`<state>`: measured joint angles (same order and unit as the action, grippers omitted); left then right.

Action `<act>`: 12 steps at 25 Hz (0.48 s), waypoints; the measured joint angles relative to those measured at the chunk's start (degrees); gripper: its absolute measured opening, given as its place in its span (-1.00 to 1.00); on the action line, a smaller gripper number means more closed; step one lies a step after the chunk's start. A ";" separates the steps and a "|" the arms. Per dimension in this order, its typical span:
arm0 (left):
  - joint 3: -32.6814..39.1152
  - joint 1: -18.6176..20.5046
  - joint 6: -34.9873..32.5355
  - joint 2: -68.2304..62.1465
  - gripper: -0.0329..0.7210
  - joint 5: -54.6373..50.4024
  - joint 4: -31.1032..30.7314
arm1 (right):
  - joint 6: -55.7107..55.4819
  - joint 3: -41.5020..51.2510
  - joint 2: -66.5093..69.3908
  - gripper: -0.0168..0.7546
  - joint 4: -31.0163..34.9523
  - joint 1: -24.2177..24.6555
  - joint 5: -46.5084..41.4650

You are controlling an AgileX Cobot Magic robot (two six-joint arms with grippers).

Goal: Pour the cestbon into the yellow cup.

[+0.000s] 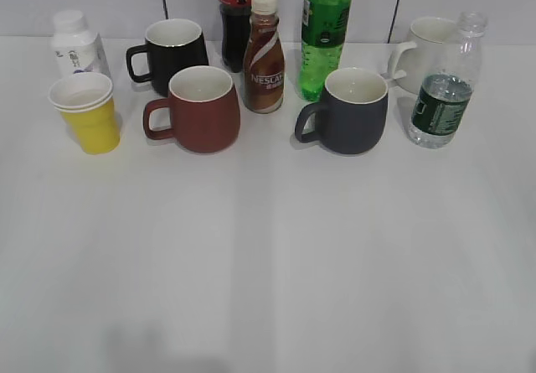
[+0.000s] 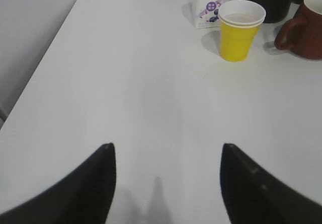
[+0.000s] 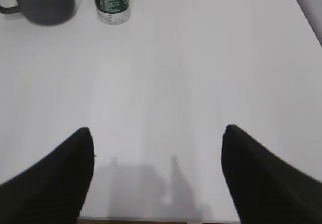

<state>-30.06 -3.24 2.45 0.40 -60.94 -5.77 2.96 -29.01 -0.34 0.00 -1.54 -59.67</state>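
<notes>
Uncapped cestbon [image 1: 442,96] upright; green label, part-filled.

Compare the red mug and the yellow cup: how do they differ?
The red mug has a handle on its left side in the exterior view; the yellow cup has none. The mug is rounded and wider; the cup is slimmer and tapers toward its base. The mug looks like glazed ceramic with one rim, while the cup shows a doubled white rim, like two cups nested. Both stand upright on the table, pale inside.
</notes>
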 joint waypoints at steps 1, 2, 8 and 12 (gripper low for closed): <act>0.00 0.00 0.00 0.00 0.40 0.00 0.00 | 0.00 0.00 0.00 0.58 0.00 0.00 0.00; 0.00 0.00 0.00 0.00 0.40 0.00 0.00 | 0.00 0.00 0.00 0.58 0.00 0.00 0.00; 0.00 0.00 0.00 0.00 0.40 0.00 0.00 | 0.00 0.00 0.00 0.58 0.00 0.00 0.00; 0.00 0.00 0.00 0.00 0.40 0.00 0.00 | 0.00 0.00 0.00 0.58 0.00 0.00 0.00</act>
<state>-30.06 -3.24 2.45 0.40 -60.94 -5.77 2.96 -29.01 -0.34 0.00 -1.54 -59.67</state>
